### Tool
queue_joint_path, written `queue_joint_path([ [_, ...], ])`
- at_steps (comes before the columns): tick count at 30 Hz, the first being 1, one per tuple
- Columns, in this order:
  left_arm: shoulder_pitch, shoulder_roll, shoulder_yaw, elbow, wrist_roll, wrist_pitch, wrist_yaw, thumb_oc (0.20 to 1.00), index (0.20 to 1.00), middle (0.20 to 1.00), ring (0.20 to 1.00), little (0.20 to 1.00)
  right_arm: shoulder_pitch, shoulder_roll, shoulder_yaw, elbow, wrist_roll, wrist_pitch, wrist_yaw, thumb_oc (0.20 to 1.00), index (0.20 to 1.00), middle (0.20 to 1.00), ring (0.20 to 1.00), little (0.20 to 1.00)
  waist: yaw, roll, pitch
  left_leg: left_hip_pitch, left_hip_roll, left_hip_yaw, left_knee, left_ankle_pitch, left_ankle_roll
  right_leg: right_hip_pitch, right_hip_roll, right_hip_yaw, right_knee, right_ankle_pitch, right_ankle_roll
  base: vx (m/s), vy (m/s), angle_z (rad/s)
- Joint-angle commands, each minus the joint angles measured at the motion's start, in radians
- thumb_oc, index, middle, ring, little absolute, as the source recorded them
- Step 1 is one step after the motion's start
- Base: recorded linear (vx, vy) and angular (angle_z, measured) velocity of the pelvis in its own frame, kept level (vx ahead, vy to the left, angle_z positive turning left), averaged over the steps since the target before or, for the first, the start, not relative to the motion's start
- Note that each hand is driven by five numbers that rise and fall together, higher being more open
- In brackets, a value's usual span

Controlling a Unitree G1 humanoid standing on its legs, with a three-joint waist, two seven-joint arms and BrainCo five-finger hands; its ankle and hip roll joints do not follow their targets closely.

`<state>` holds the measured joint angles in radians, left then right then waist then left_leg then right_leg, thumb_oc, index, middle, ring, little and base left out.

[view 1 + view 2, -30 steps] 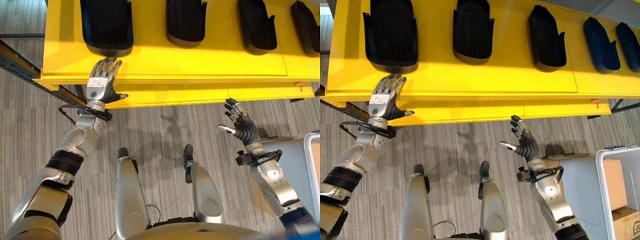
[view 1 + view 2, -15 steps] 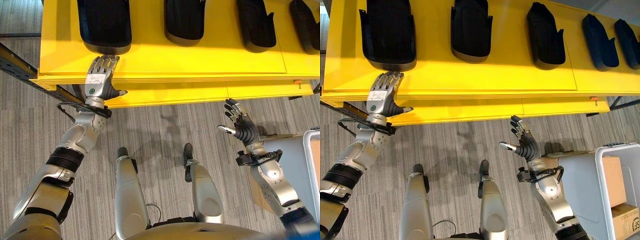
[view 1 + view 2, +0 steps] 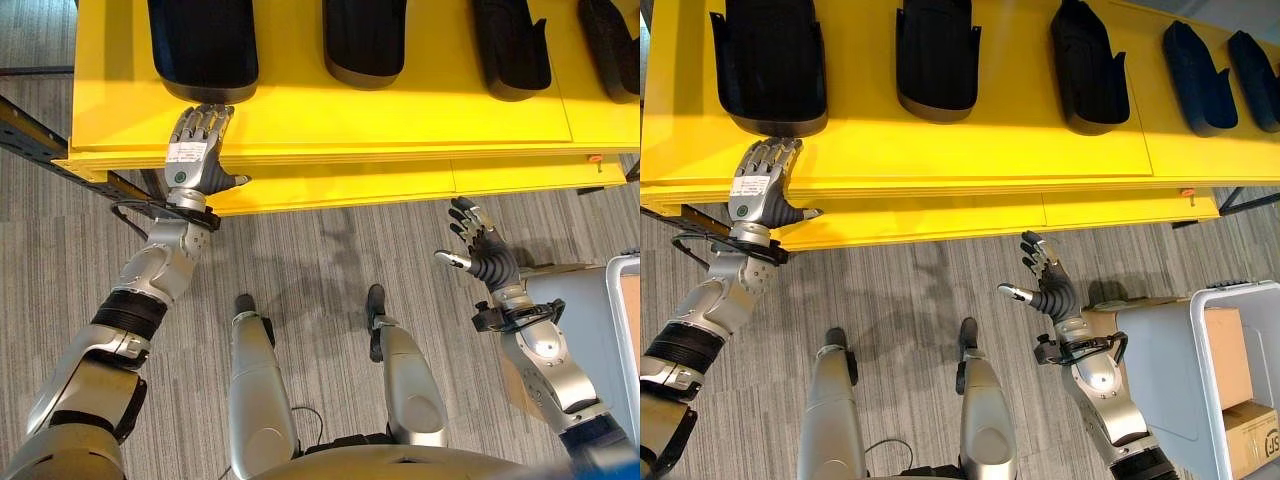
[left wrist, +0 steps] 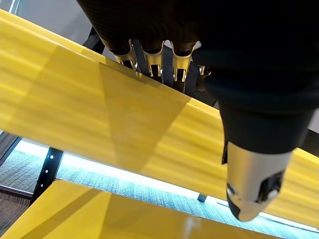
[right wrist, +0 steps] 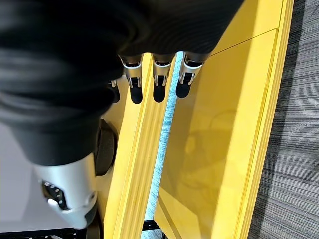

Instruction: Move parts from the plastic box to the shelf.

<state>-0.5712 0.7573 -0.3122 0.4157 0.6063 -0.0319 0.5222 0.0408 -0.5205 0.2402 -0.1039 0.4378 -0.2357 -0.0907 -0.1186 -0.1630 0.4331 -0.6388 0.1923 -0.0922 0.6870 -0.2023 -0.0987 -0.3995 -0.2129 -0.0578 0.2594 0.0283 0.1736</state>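
Note:
Several black moulded parts lie in a row on the yellow shelf (image 3: 400,120). The leftmost part (image 3: 205,45) is the largest. My left hand (image 3: 195,155) rests open at the shelf's front edge, its straight fingers (image 4: 154,64) lying on the yellow top just short of that part and holding nothing. My right hand (image 3: 483,250) hovers open and empty over the floor, in front of the shelf's lower board, with its fingers (image 5: 159,79) spread. The plastic box (image 3: 1240,292) stands at the far right, behind the right arm.
Two cardboard cartons (image 3: 1230,365) (image 3: 1252,440) sit inside the plastic box. A cardboard box stands beside it, under the right forearm. Dark metal shelf framing (image 3: 25,125) juts out at the left. Grey striped carpet (image 3: 320,250) covers the floor.
The whole view has shifted slightly, so the camera moved. The left hand stays at the shelf edge below the leftmost part. The right hand has not moved.

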Motion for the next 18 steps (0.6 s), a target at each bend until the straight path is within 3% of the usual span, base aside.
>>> queue_joint_path([
  [1, -0.047, 0.021, -0.005, 0.050, -0.015, -0.005, 0.017, 1.000, 1.000, 1.000, 1.000, 1.000, 0.019, -0.065, -0.059, -0.082, 0.002, -0.060, 0.001, 1.000, 1.000, 1.000, 1.000, 1.000, -0.002, 0.022, -0.038, 0.041, 0.006, 0.041, -0.145, 0.114, 0.003, -0.026, -0.035, 0.018, 0.194, -0.107, -0.019, 0.00, 0.000, 0.00],
  [18, -0.081, 0.028, -0.016, 0.071, -0.026, -0.002, 0.020, 1.000, 1.000, 1.000, 1.000, 1.000, 0.026, -0.071, -0.063, -0.079, 0.001, -0.058, 0.000, 1.000, 1.000, 1.000, 1.000, 1.000, -0.007, 0.022, -0.040, 0.030, 0.006, 0.045, -0.131, 0.107, 0.005, -0.036, -0.034, 0.021, 0.205, -0.110, -0.018, 0.00, 0.000, 0.00],
])
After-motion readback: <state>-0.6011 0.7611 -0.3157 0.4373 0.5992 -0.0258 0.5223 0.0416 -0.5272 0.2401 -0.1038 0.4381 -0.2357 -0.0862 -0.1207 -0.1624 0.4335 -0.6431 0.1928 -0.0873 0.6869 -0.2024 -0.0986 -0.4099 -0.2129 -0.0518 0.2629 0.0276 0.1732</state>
